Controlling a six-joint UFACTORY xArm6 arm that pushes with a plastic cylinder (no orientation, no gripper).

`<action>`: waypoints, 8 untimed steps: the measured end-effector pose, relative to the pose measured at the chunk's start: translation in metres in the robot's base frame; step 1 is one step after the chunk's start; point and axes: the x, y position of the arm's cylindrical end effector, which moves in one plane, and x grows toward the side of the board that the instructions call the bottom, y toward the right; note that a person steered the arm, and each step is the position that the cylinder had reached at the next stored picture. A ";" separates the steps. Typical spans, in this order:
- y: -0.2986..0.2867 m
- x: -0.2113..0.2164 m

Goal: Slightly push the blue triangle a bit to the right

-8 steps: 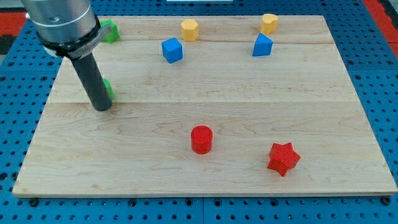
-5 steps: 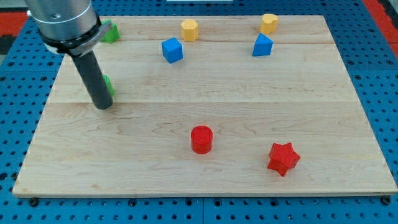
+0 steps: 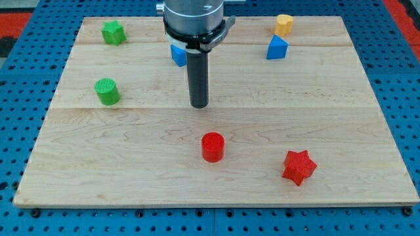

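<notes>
Blue triangle (image 3: 277, 48) sits near the view's top right on the table (image 3: 341, 131), just below the yellow block (image 3: 283, 24) at the top edge. My tip (image 3: 199, 105) rests on the bare wood near the middle — well to the view's left of the triangle and lower, not touching any block. A blue cube (image 3: 177, 54) is partly hidden behind the rod, up and left of the tip. Red cylinder (image 3: 212, 147) lies below the tip, apart from it; red star (image 3: 299, 166) further right, toward the bottom. Green cylinder (image 3: 107, 91) at the left, green star (image 3: 113, 31) in the top left corner. No gripper on this arm — just the rod.
</notes>
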 end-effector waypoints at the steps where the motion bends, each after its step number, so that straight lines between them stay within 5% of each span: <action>1: 0.010 -0.039; 4: 0.117 -0.168; 6: 0.124 -0.099; 7: 0.125 -0.094; 8: 0.122 -0.136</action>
